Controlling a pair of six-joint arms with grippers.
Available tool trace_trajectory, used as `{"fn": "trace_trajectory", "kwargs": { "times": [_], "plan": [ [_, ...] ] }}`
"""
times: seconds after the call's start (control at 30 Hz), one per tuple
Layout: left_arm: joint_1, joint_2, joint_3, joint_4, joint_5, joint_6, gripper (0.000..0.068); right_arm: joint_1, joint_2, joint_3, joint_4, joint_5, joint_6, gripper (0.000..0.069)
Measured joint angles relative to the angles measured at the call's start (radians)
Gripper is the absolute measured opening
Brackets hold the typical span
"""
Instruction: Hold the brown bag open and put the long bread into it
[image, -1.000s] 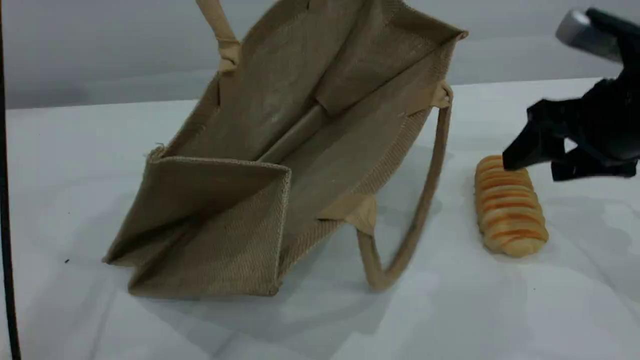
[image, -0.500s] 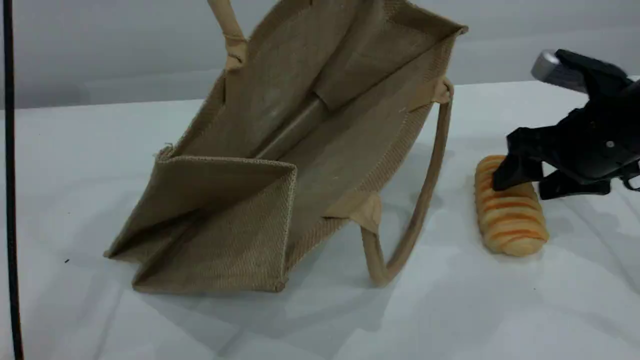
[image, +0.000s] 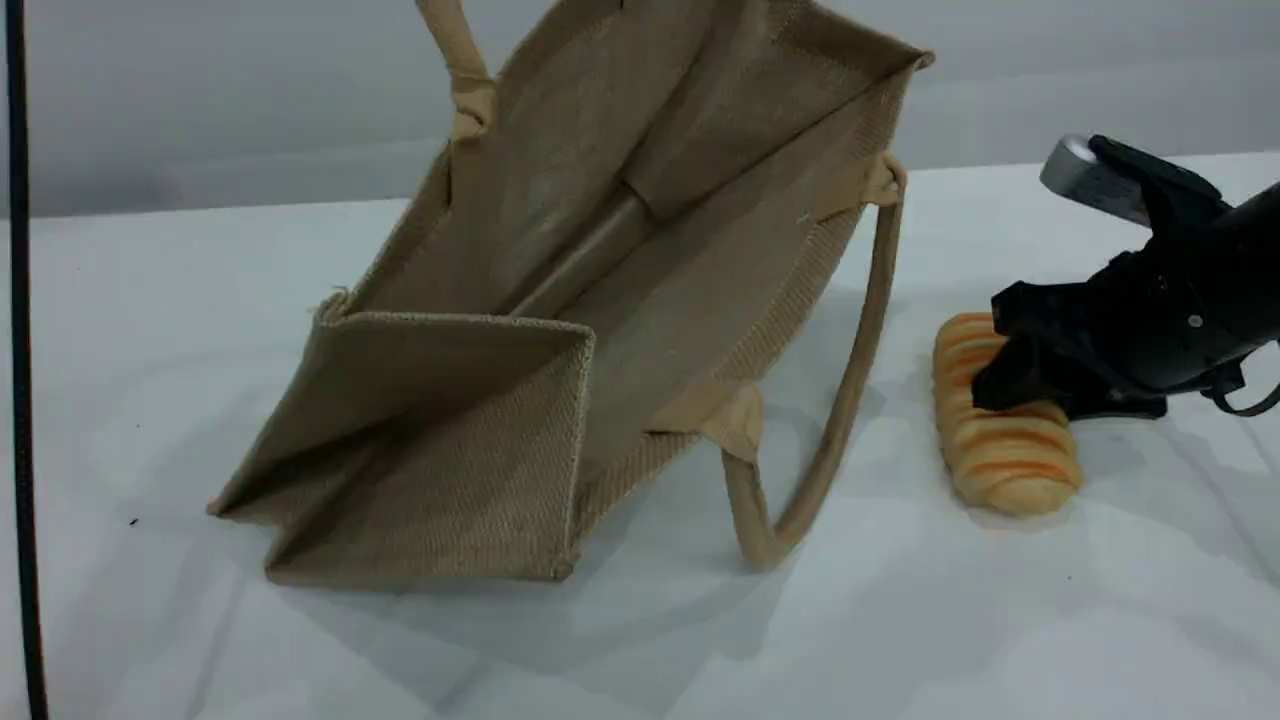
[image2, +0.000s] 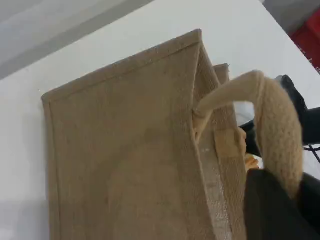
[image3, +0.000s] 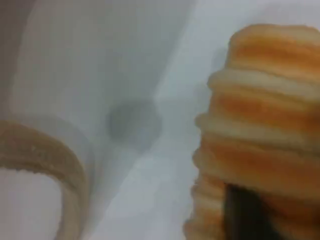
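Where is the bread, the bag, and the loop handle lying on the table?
bread (image: 1010, 465), scene view, striped top near its front end
bag (image: 440, 470), scene view, woven front side panel
handle (image: 850, 380), scene view, rope strap

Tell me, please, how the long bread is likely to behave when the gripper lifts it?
The long bread looks soft and ridged, so it probably dents under the right gripper. Gripped near one end, it may sag or tilt. Lying flat and oblong, it seems unlikely to roll far.
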Motion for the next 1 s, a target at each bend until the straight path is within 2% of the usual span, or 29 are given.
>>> {"fn": "trace_trajectory", "kwargs": {
  "times": [0.07, 0.1, 0.23, 0.4, 0.53, 0.7, 0.87, 1.0],
  "plan": [
    [0.000, 0.000, 0.000, 0.002, 0.000, 0.000, 0.0092, 0.000, -0.011, 0.002, -0.007, -0.001, 0.000, 0.0119],
    [0.000, 0.000, 0.000, 0.002, 0.000, 0.000, 0.0092, 0.000, -0.023, 0.008, -0.010, -0.007, 0.000, 0.0111],
    [0.000, 0.000, 0.000, 0.002, 0.000, 0.001, 0.0092, 0.000, -0.119, 0.013, -0.036, -0.008, 0.026, 0.0111],
    [0.000, 0.000, 0.000, -0.017, 0.000, 0.011, 0.0092, 0.000, -0.291, 0.013, -0.249, 0.009, 0.226, 0.0106],
    [-0.019, 0.000, 0.000, -0.018, 0.000, 0.026, 0.0092, 0.000, -0.446, 0.013, -0.426, 0.094, 0.407, 0.0099],
    [-0.067, 0.000, 0.000, -0.018, 0.000, 0.055, 0.0092, 0.016, -0.561, 0.013, -0.483, 0.244, 0.497, 0.0099],
    [-0.072, 0.000, 0.000, -0.018, 0.001, 0.053, 0.0092, 0.084, -0.557, 0.013, -0.441, 0.277, 0.497, 0.0090],
    [-0.072, 0.000, 0.000, -0.018, 0.001, 0.053, 0.0092, 0.186, -0.557, 0.013, -0.412, 0.210, 0.497, 0.0087]
  ]
}}
